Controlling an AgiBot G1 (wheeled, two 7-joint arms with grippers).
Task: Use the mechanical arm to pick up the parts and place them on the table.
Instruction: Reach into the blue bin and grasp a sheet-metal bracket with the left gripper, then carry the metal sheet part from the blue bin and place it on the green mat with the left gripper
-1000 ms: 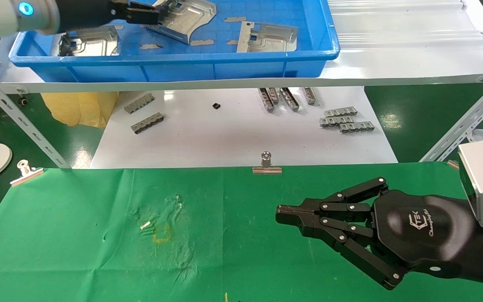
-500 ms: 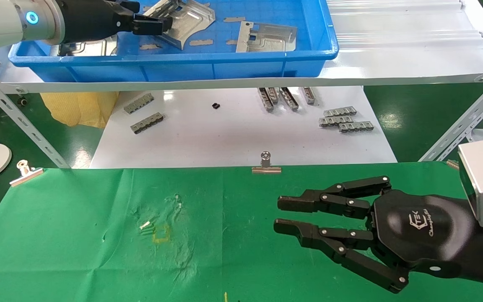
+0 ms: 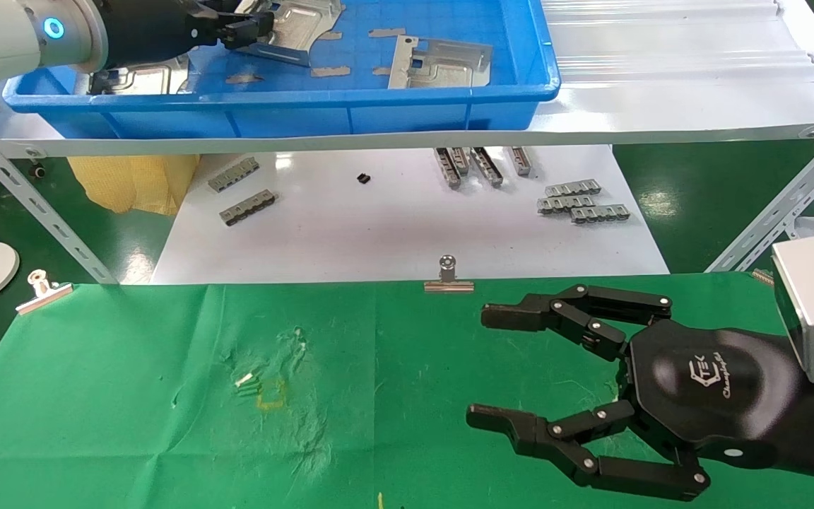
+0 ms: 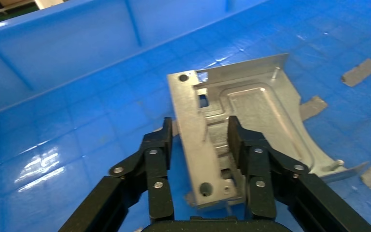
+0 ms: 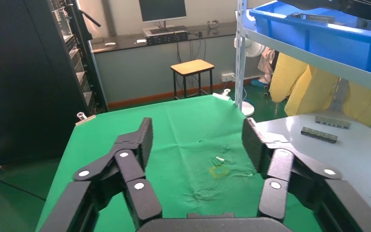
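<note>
About to grip a sheet-metal plate (image 4: 236,130) by its edge inside the blue tray (image 3: 379,106), left gripper (image 4: 200,145) was closing on it; yellow mark (image 3: 271,394) lay nearer right gripper (image 3: 499,367), which hung spread wide, empty.

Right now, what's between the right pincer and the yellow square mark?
Only bare green table lies between right pincer and yellow mark, per the head view.

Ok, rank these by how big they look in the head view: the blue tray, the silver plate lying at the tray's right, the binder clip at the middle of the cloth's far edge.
1. Blue tray, by far the largest.
2. Silver plate lying in the tray.
3. Binder clip, smallest, though it sits nearer the camera than the plate.
</note>
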